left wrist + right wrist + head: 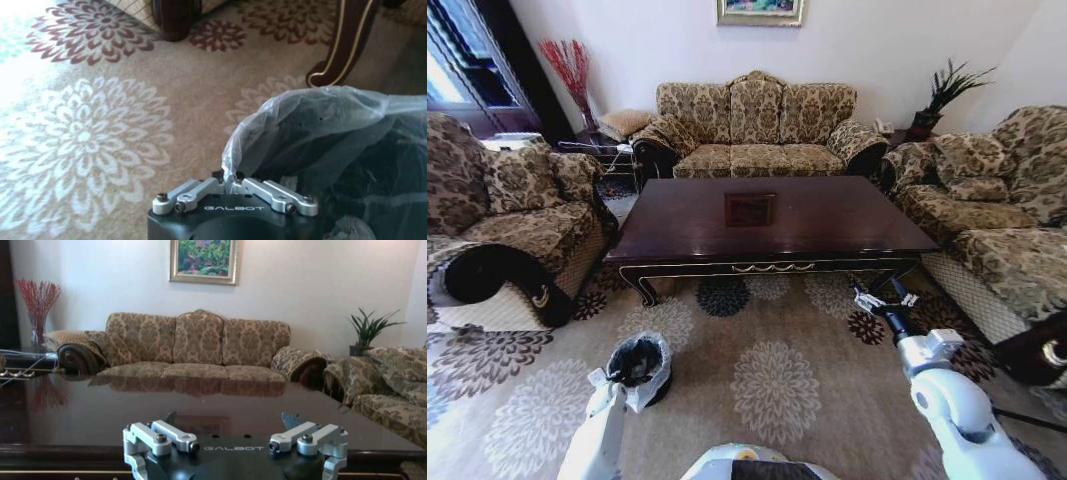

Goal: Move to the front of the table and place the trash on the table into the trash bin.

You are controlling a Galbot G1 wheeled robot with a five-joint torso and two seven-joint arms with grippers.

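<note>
Here my left gripper [230, 176] has its fingers pinched together on the edge of the translucent bag [293, 120] lining the trash bin [639, 362], which stands on the patterned carpet [777, 390] near the table's carved leg [347, 45]. The bin's inside looks dark; I cannot tell what lies in it. My right gripper [230, 421] hangs with its fingers spread wide, holding nothing, just in front of the table [827, 225]. A sofa [757, 125] stands behind it, armchairs at either side.
</note>
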